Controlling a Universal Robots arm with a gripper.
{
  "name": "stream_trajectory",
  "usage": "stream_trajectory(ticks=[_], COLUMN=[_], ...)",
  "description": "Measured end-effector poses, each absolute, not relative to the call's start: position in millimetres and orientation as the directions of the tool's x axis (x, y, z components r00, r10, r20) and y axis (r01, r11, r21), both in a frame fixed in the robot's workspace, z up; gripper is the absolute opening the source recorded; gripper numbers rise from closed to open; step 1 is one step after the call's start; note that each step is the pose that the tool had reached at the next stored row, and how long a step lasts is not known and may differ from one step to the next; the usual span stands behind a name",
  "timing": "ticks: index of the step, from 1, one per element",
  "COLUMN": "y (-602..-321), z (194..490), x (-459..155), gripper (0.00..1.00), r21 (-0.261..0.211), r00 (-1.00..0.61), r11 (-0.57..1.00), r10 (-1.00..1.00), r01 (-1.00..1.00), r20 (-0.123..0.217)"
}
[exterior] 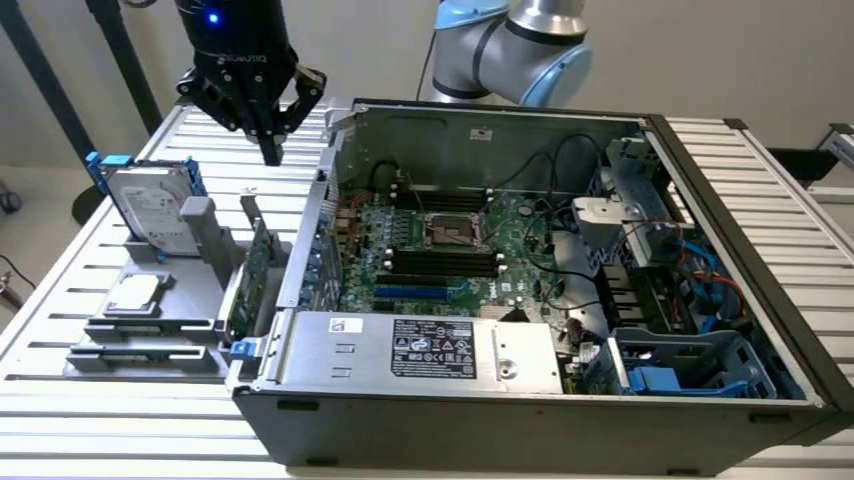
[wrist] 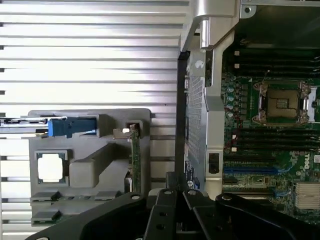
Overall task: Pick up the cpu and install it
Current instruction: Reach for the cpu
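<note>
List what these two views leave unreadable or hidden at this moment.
cpu top face: wrist view, glare washes out any markings.
Socket contacts: exterior view, too small to tell.
Motherboard near edge: exterior view, hidden behind the power supply.
Hard drive: wrist view, cut off by the picture's edge.

Square silver cpu [exterior: 134, 293], flat, apparently nested in gray holder [exterior: 200, 240]
</note>
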State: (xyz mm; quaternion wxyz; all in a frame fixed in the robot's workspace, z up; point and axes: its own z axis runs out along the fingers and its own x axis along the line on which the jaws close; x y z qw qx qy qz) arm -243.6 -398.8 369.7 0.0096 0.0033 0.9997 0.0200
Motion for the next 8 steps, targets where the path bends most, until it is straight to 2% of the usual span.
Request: stream_trajectory(ticks=[8], y=[-398.8], z=[359.8], x=[-280.1], gripper=[0.11], r21=[0.036], r00=[-1.000], r11=[0.999], r10=[0.007], r01=[0.006], r20=[-0.019])
